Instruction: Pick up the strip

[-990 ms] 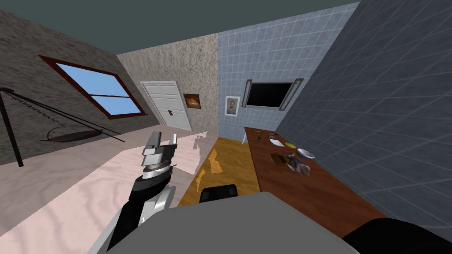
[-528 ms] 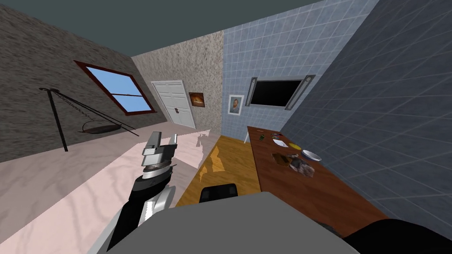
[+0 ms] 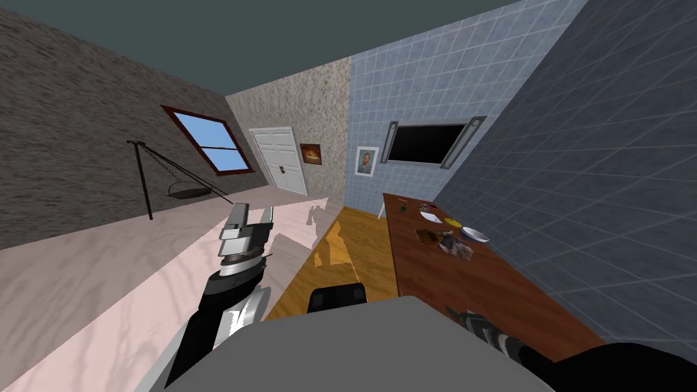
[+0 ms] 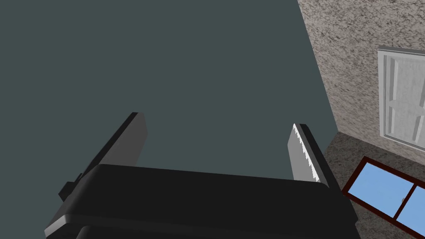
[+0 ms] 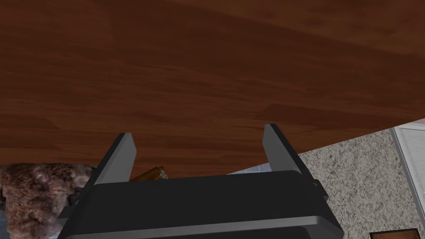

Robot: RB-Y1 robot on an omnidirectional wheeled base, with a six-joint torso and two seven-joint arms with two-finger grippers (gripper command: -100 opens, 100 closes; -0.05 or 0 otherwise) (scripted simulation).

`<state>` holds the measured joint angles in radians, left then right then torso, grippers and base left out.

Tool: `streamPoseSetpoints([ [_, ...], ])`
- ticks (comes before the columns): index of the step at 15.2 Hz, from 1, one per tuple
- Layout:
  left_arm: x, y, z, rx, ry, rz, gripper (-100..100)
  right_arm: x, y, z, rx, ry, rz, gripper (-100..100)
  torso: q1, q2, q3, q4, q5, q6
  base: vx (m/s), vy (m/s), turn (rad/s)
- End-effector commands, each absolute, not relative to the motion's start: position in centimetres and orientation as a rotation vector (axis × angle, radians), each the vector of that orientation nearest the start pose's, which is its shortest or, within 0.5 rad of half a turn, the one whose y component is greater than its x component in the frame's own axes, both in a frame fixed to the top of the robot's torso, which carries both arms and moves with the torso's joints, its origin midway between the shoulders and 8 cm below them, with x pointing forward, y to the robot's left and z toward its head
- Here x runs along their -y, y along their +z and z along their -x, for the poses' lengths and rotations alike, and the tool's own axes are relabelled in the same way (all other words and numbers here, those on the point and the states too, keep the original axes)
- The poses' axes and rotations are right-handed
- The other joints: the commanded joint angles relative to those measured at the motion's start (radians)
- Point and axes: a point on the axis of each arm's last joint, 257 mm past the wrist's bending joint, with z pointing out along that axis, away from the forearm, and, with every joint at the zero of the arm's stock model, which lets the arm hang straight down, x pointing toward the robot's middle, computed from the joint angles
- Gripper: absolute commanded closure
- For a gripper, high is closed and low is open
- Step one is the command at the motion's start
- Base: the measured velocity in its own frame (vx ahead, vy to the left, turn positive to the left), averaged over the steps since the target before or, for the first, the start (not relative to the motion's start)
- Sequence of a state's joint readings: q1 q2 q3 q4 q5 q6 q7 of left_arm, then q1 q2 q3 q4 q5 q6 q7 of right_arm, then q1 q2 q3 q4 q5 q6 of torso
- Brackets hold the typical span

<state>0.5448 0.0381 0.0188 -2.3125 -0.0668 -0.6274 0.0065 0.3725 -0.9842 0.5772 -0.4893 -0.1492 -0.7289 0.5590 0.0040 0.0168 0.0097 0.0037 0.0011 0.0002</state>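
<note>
– Right pincer [image 5: 197, 130] we found released, both fingers standing apart with only the dark reddish wood of the bench [image 3: 469, 286] beyond them.
– And where did we see the strip?
– As a flat brown piece, the strip [image 3: 427, 236] lay far along the bench, toward the pale blue tiled wall [image 3: 408, 88], well apart from the right pincer. Our right arm [image 3: 484, 329] reached over the near end of the bench.
– What lay round it?
– A mottled brown lump [image 3: 460, 250] sat just beside it, on the side nearer the dark wall [image 3: 599, 170]; we could not tell whether the two touched. A white bowl [image 3: 474, 235] stood near the lump, closer to that wall.
– Did the right wrist camera catch the strip?
– We saw the lump there beyond one finger's base, and a small amber-brown sliver [image 5: 151, 173] beside it; whether that was the strip we could not tell.
– And the left pincer?
– It [image 3: 253, 211] was raised over the pale floor [image 3: 136, 299], off the bench's side, its fingers likewise spread and holding nothing, well apart from the strip.
</note>
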Motion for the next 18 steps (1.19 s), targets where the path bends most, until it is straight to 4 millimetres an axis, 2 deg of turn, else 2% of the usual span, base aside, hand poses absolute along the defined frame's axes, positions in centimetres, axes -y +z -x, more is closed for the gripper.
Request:
streamPoseSetpoints([
  [1,-26.9,4.7,-31.3,-0.604,-1.267,0.488,0,65.3,-47.1,-10.5,-2.463,-0.138,-0.170,-100,0.000,0.000,0.000,0.000,0.000,0.000,-0.186,0.009,0.123],
  [2,-26.8,4.7,-31.3,-0.604,-1.267,0.488,0,65.3,-47.1,-10.5,-2.463,-0.138,-0.170,-100,-0.001,0.000,0.000,0.000,0.000,0.000,-0.183,0.007,0.085],
  [4,-26.9,4.7,-31.3,-0.604,-1.267,0.488,0,65.3,-46.6,-13.0,-2.427,-0.147,-0.133,-100,-0.001,-0.001,-0.001,0.000,0.000,0.000,-0.201,0.015,0.079],
  [6,-26.9,4.7,-31.3,-0.604,-1.267,0.488,0,65.3,-46.6,-13.0,-2.427,-0.147,-0.133,-100,-0.001,0.001,0.001,0.000,0.000,0.000,-0.194,0.009,0.046],
  [8,-26.9,4.7,-31.3,-0.604,-1.266,0.488,0,65.4,-46.1,-15.6,-2.389,-0.159,-0.102,-100,-0.002,-0.001,-0.001,0.000,0.000,0.000,-0.205,-0.005,0.066],
  [10,-26.9,4.7,-31.3,-0.604,-1.267,0.488,0,66.0,-46.0,-14.9,-2.397,-0.180,-0.109,-100,-0.003,0.002,0.001,0.000,-0.001,0.000,-0.178,-0.017,0.065],
  [12,-26.9,4.7,-31.3,-0.604,-1.266,0.488,0,65.4,-46.1,-15.6,-2.389,-0.159,-0.102,-100,-0.003,-0.005,-0.002,-0.001,-0.001,0.001,-0.044,-0.002,-0.017],
  [13,-26.9,4.7,-31.3,-0.604,-1.266,0.488,0,65.5,-45.5,-18.0,-2.350,-0.175,-0.078,-100,-0.003,-0.008,-0.005,-0.002,-0.001,0.000,-0.146,-0.006,0.085],
  [14,-26.9,4.7,-31.3,-0.604,-1.266,0.488,0,65.5,-45.5,-18.0,-2.350,-0.175,-0.078,-100,-0.003,-0.006,-0.004,-0.002,-0.001,-0.001,-0.243,-0.002,0.115],
  [17,-26.9,4.7,-31.3,-0.604,-1.267,0.487,0,65.5,-44.6,-21.5,-2.290,-0.198,-0.058,-100,-0.004,0.005,0.003,0.001,-0.001,0.000,-0.307,-0.032,0.080],
  [18,-26.8,4.7,-31.3,-0.604,-1.267,0.487,0,65.5,-44.6,-21.5,-2.290,-0.198,-0.058,-100,-0.006,0.008,0.004,0.001,-0.001,0.000,-0.297,-0.080,0.073],
])
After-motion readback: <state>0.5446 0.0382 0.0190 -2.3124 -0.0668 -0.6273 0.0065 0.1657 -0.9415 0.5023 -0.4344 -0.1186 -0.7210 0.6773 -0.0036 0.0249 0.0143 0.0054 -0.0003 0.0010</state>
